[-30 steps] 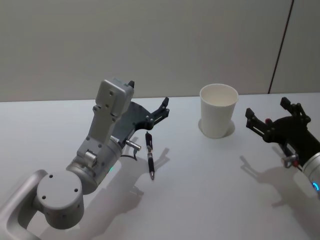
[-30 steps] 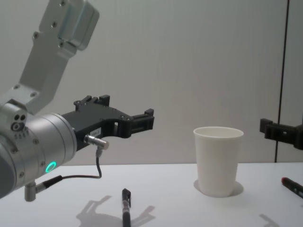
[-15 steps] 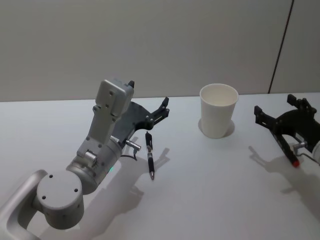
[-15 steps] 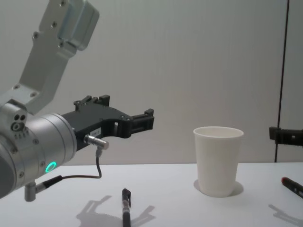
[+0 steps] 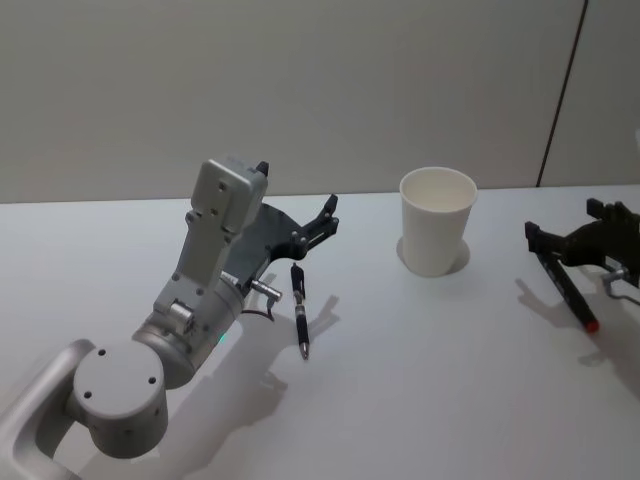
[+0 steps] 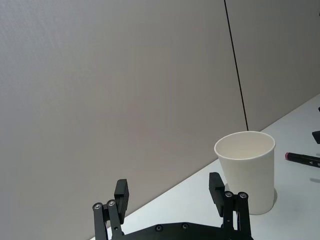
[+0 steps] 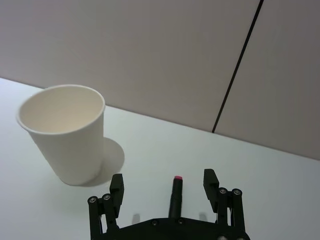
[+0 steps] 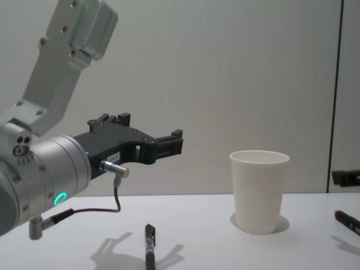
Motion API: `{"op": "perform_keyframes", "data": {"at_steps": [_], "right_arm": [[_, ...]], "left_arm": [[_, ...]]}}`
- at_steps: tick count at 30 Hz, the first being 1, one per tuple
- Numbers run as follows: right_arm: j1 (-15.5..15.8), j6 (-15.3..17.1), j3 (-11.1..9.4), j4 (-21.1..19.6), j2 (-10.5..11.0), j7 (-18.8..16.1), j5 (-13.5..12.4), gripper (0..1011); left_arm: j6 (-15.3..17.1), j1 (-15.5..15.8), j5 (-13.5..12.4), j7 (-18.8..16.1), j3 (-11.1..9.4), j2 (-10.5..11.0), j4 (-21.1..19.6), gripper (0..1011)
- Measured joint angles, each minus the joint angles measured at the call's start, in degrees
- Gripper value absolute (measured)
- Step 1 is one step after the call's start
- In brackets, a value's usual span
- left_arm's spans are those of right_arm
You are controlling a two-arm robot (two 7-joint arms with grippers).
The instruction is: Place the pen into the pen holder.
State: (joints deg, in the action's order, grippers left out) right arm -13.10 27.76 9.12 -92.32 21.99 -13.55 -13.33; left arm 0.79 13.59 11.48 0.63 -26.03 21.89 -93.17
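Head view: your right gripper (image 5: 565, 222) is hovering wide open and empty over the red-tipped pen (image 5: 570, 297), right of the pen holder (image 5: 437, 235); your left gripper (image 5: 318, 228) is idling open above the black pen (image 5: 300, 310).

From up at the head, one camera looks forward and down over the flat white tabletop (image 5: 420, 400), seeing both arms from above. The chest camera sits low and looks level across that table at the plain grey wall (image 8: 236, 73), with the left arm (image 8: 39, 163) close before it. Each wrist camera looks out past its own claw, the left gripper (image 6: 168, 185) and the right gripper (image 7: 163, 178), low over the table. All four share the plain white tapered paper cup (image 5: 437, 234).
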Motion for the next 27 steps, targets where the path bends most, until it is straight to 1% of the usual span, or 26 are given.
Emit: {"op": "perform_keyframes", "data": {"at_steps": [2,4,11,12,15,19,20,27], "right_arm": [[-0.64,1.12,-0.02,0.71,-0.01,-0.33,0.23,1002],[-1.64,2.89,-0.06,2.06,-0.07,-0.73,0.57,1002],[-3.95,5.82,-0.08,6.4,-0.54,-1.08,1.0,1002],[-3.95,5.82,-0.08,6.4,-0.54,-1.08,1.0,1002],[-5.0,6.56,-0.08,8.7,-0.87,-1.18,0.94,1002],[-5.72,6.92,-0.07,10.25,-1.16,-1.25,0.61,1002],[-6.32,7.1,-0.05,11.49,-1.42,-1.3,0.29,1002],[-7.43,7.19,0.02,14.13,-2.02,-1.43,-0.62,1002]], "left_arm": [[0.0,0.0,0.0,0.0,0.0,0.0,0.0,1001],[0.0,0.0,0.0,0.0,0.0,0.0,0.0,1001],[0.0,0.0,0.0,0.0,0.0,0.0,0.0,1001],[0.0,0.0,0.0,0.0,0.0,0.0,0.0,1001],[0.0,0.0,0.0,0.0,0.0,0.0,0.0,1001],[0.0,0.0,0.0,0.0,0.0,0.0,0.0,1001],[0.0,0.0,0.0,0.0,0.0,0.0,0.0,1001],[0.0,0.0,0.0,0.0,0.0,0.0,0.0,1001]]}}
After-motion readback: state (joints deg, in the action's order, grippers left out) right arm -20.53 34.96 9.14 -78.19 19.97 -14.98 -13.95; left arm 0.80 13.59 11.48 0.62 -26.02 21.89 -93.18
